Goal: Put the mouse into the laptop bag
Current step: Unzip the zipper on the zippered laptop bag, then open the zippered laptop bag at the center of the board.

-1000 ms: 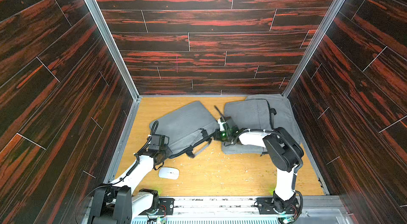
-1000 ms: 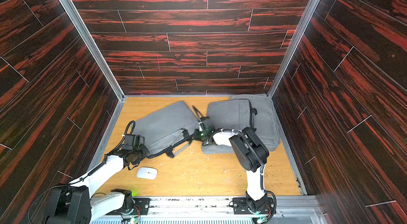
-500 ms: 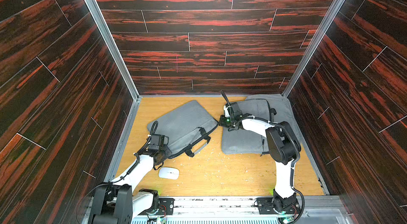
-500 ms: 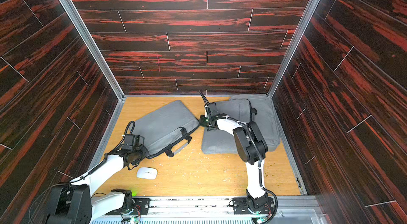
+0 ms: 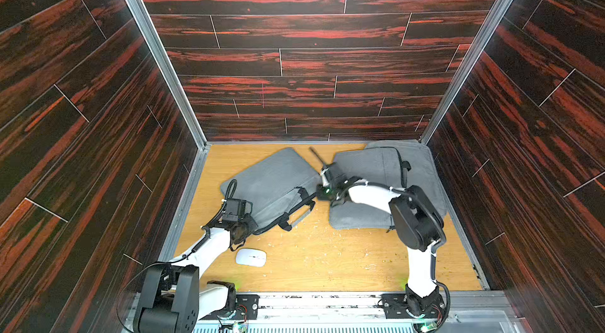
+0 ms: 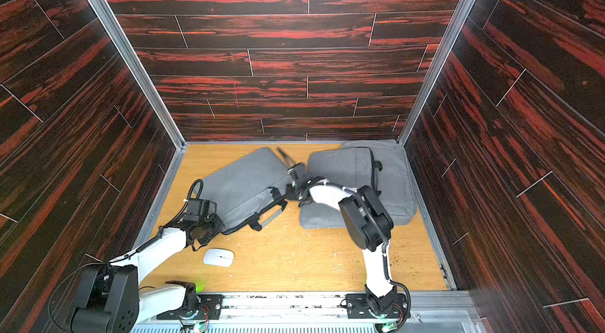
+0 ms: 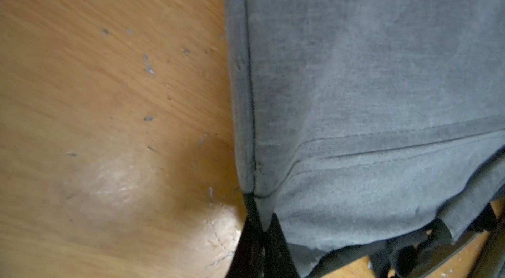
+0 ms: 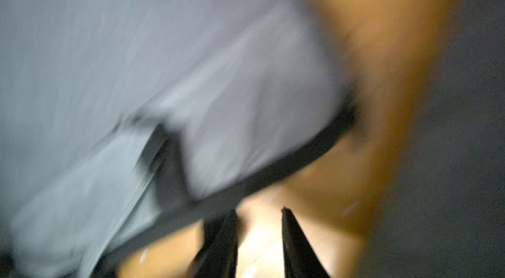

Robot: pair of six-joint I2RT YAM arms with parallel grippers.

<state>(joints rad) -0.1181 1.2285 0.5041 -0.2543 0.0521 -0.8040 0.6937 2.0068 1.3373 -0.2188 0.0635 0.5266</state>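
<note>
The white mouse point(image 5: 250, 256) point(image 6: 218, 256) lies flat on the wooden bench point(image 5: 327, 259), outside the laptop bag point(image 5: 271, 180) point(image 6: 242, 184), near its front edge but apart from it, just beside the left arm's wrist. The grey bag lies flat and skewed on the bench, its black handle point(image 5: 299, 213) hanging off the near edge. In the left wrist view the left gripper point(image 7: 261, 219) has its jaws drawn almost together, pinching the bag's corner, with a sliver of grey fabric point(image 7: 369, 71) showing between the black fingers. The right arm point(image 5: 370, 192) reaches across to the bag's other end, near the handle. Its wrist view is badly blurred, yet the right gripper point(image 8: 258, 211) plainly has its jaws apart, bare bench showing between them and nothing held; a dark strap runs just past one finger. A second grey bag point(image 5: 366, 164) rests on a larger grey one point(image 5: 422, 177) in the far right corner
</note>
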